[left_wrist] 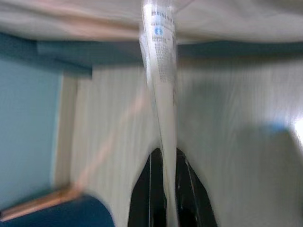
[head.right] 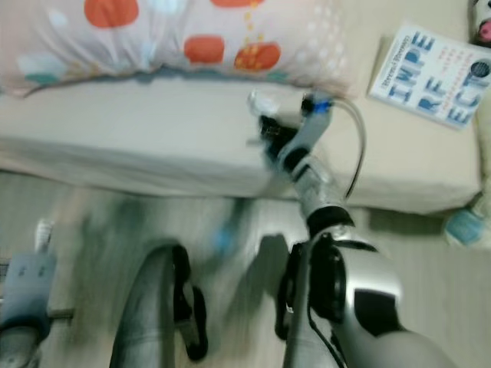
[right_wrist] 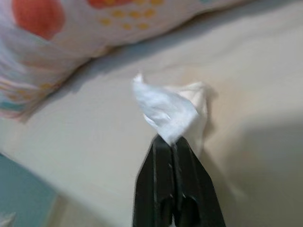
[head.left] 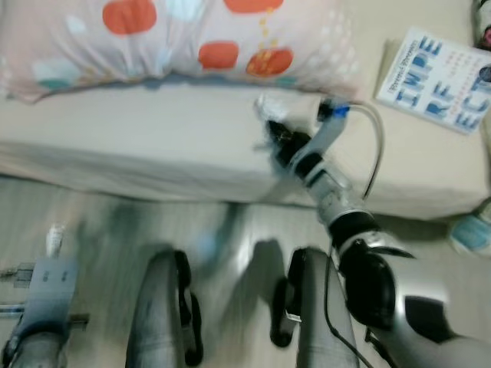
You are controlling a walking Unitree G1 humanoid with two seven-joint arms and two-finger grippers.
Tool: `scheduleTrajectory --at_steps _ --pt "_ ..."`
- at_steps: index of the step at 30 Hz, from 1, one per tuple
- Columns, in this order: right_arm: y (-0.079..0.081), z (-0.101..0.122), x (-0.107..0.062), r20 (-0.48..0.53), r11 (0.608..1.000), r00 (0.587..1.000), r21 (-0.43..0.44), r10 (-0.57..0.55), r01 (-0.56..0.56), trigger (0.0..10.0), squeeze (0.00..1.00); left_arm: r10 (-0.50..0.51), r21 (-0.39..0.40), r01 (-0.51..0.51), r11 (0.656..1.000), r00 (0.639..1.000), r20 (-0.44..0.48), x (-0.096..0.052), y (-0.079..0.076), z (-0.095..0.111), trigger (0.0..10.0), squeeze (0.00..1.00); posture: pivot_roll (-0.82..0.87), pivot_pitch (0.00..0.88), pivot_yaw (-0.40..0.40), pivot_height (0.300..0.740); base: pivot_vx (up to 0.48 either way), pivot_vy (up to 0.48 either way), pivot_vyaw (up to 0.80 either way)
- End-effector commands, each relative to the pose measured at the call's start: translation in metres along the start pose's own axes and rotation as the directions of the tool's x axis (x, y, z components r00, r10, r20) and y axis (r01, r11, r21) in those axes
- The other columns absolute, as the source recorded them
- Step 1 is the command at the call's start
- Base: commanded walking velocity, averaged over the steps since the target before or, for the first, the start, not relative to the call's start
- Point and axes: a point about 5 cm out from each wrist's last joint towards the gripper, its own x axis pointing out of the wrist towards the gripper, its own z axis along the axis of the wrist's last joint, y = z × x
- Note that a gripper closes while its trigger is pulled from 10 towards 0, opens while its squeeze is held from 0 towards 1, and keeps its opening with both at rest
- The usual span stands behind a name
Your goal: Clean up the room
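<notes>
White tissue, crumpled to a loose peak, is held pinched between the closed fingers of the right gripper. In the right wrist view the wad projects straight out beyond the fingertips, along the line of the fingers, with the cream mattress lying just behind it. From the head cameras the right gripper is seen raised over the near edge of the mattress, below a pillow printed with orange patches. A book with large blue lettering lies on the mattress, well apart to the robot's right.

The left gripper hangs low at the robot's left side over the pale floor. Its fingers are clamped on a long, thin white tube or wrapper with small blue print; the exact kind of item cannot be told through the blur. The long axis of this item runs on from the fingers, straight outward toward the base of the bed.

Both pieces of litter are thus judged to be already lifted and secured, one in each gripper, so the collecting step appears done for these two. What is judged to remain is carrying them to a bin, and no bin can be made out. Heavy motion blur is present in the head views, particularly across the floor.
</notes>
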Motion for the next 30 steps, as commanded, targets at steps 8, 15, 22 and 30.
scheduleTrajectory --at_steps 8,15,22,30 --pt "-0.001 -0.031 -0.036 -0.022 0.999 1.000 0.025 0.021 -0.021 0.0 0.00 0.039 -0.170 -0.030 0.985 0.998 0.052 0.055 -0.014 0.022 3.9 0.00 0.00 0.244 -0.050 0.615 0.000 0.000 0.00" --pt "-0.011 -0.024 -0.039 -0.009 1.000 1.000 -0.013 0.004 -0.004 0.0 0.00 -0.049 -0.282 0.063 0.957 0.997 0.056 0.075 -0.052 0.041 10.0 0.00 -0.03 0.112 -0.053 0.635 -0.069 0.000 0.00" --pt "-0.013 -0.036 -0.052 -0.070 0.999 0.997 -0.028 -0.023 0.022 0.0 0.00 -0.132 -0.286 0.138 0.948 0.990 0.043 0.070 -0.087 0.032 10.0 0.00 -0.05 0.056 -0.064 0.660 -0.206 0.000 0.00" --pt "-0.029 -0.061 -0.073 -0.186 0.990 0.974 -0.078 -0.127 0.114 0.0 0.00 -0.251 -0.241 0.215 0.946 0.960 -0.128 0.054 -0.113 -0.023 10.0 0.00 -0.06 0.013 -0.053 0.685 0.000 0.000 0.00"
